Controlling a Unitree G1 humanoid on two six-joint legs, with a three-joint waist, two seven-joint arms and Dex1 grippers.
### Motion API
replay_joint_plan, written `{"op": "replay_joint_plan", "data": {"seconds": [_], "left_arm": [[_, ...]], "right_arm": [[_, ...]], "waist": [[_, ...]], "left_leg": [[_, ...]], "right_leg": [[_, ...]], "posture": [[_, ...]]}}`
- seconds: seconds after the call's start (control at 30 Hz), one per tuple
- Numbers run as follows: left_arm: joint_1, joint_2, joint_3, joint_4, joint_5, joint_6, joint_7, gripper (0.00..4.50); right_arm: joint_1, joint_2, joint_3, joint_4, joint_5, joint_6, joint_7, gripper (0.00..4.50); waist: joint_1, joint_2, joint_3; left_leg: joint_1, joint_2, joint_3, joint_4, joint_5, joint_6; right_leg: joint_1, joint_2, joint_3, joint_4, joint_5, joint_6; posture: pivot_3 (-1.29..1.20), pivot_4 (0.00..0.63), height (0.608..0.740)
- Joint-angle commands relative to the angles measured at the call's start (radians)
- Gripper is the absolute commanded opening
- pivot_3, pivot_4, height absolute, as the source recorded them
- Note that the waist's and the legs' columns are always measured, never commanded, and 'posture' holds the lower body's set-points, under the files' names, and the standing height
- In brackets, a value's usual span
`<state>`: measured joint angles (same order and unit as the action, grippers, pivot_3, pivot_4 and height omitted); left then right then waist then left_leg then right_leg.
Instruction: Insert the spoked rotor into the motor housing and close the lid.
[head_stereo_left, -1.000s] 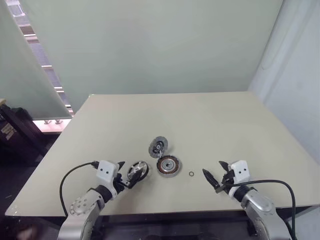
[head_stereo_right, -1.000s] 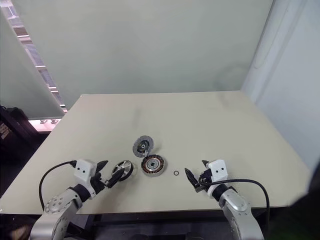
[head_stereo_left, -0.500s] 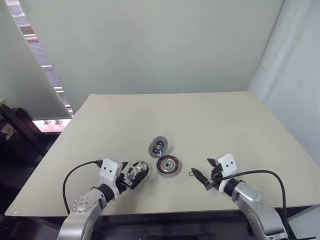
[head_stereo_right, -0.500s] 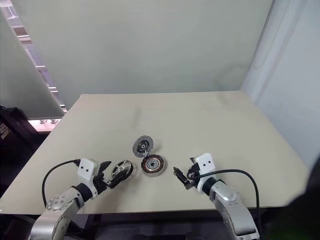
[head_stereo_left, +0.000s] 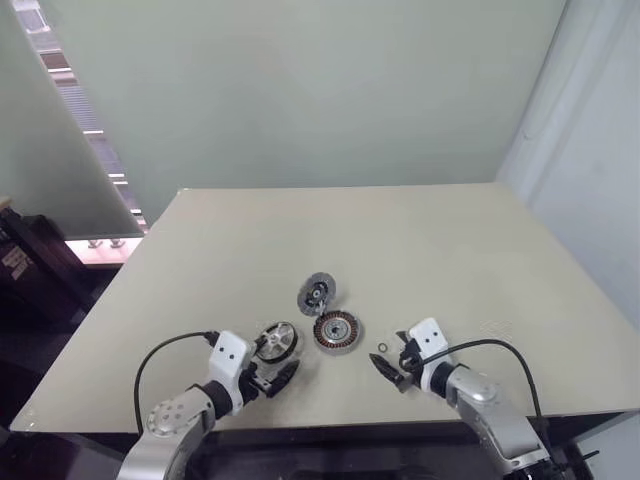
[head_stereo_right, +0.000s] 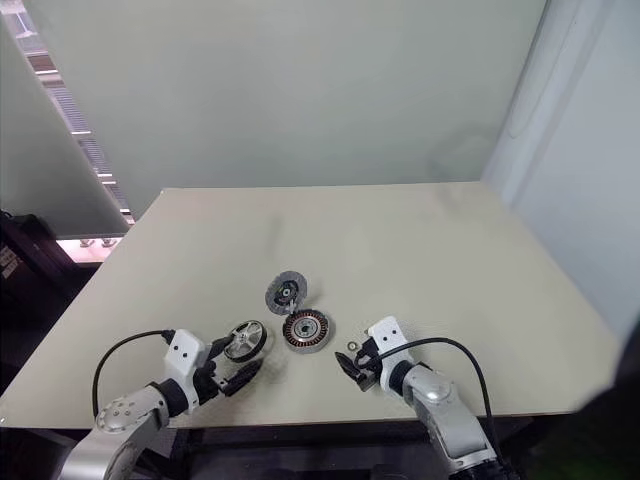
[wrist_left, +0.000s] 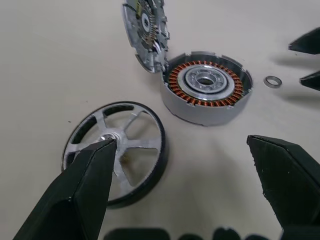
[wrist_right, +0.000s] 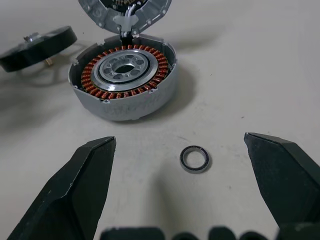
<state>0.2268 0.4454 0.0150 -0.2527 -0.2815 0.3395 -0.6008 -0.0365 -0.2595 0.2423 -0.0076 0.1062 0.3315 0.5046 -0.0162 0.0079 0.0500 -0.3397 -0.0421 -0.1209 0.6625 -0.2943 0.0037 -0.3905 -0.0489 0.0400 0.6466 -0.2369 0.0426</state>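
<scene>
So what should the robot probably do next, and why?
Probably ease the open left gripper onto the spoked rotor and close. The rotor rests tilted beside the motor housing, whose copper windings are exposed, lid propped open behind it.

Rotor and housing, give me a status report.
Both grippers open, left, right. Rotor tilted beside housing, not inserted. Lid propped against housing. Loose ring before right gripper.
</scene>
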Motion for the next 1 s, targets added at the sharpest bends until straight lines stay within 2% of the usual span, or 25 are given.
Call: {"op": "replay_joint_plan", "data": {"seconds": [0.03,1.0], "left_arm": [[0.002,0.021,-0.013,-0.042,0.019,-0.023,-0.015,4.47],[0.017,0.006,-0.046,-0.001,0.044,-0.079,-0.023,4.47]], "right_arm": [[-0.032,0.01,0.004,0.023,-0.018,-0.036,0.0,4.5],[-0.068,0.071,-0.02,0.191,-0.042,-0.1,-0.067,4.5]], "waist": [[0.0,0.0,0.0],[0.0,0.0,0.0]], "left_leg": [[0.0,0.0,0.0,0.0,0.0,0.0],[0.001,0.0,0.0,0.0,0.0,0.0]], "right_leg": [[0.0,0.0,0.0,0.0,0.0,0.0],[0.0,0.0,0.0,0.0,0.0,0.0]], "posture": [[0.0,0.0,0.74],[0.0,0.0,0.74]]}}
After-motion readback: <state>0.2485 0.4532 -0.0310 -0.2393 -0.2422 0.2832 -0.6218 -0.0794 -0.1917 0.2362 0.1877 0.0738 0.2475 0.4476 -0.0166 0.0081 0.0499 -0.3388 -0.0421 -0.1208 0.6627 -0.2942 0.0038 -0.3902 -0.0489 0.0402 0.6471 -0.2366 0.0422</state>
